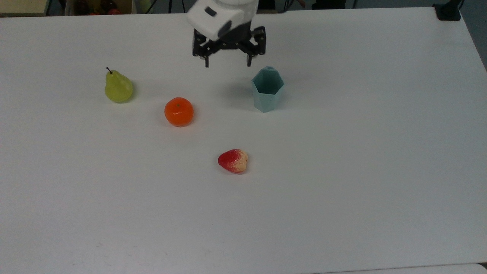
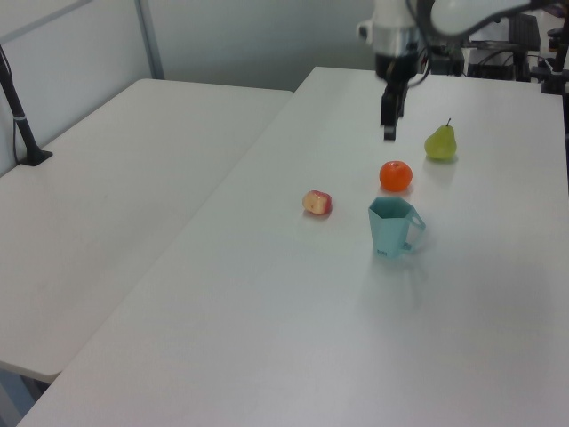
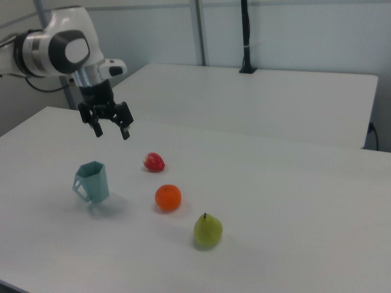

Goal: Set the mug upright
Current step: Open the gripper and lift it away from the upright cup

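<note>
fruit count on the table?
3: pear at the top view's left, orange between it and the mug, strawberry nearest the top view's bottom. Nothing looks hidden.

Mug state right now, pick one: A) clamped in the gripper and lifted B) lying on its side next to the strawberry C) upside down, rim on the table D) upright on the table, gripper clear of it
D: the mug stands on its base with its open rim facing up on the table, while the gripper hangs open above the table, apart from it and holding nothing.
</note>
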Available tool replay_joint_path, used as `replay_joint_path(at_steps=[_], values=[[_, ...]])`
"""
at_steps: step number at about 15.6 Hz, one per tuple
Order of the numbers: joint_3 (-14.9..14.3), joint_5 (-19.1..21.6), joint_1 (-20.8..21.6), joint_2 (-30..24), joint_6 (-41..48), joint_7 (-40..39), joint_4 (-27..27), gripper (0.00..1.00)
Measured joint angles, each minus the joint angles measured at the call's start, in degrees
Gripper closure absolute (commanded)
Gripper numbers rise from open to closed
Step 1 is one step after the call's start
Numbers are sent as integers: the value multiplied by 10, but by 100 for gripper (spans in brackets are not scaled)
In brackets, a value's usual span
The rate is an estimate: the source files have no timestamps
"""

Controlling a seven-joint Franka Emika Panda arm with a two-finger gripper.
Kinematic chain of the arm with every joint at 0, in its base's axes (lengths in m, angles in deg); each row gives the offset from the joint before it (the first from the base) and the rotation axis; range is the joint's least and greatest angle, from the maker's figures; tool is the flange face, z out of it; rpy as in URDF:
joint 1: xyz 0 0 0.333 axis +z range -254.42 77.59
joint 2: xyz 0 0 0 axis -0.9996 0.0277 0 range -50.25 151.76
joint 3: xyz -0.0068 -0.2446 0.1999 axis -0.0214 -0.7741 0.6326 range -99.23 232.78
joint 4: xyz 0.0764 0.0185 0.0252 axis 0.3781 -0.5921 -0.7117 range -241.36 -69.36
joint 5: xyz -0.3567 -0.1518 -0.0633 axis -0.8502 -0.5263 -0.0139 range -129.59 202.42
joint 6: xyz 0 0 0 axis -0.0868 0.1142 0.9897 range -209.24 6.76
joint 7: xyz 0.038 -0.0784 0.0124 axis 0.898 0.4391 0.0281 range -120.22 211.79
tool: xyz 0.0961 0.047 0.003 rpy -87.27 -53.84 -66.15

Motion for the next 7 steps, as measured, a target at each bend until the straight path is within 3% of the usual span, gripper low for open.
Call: replay_joint_path(at_steps=[7], values=[[-11, 0, -33, -65, 52, 4, -1, 0]])
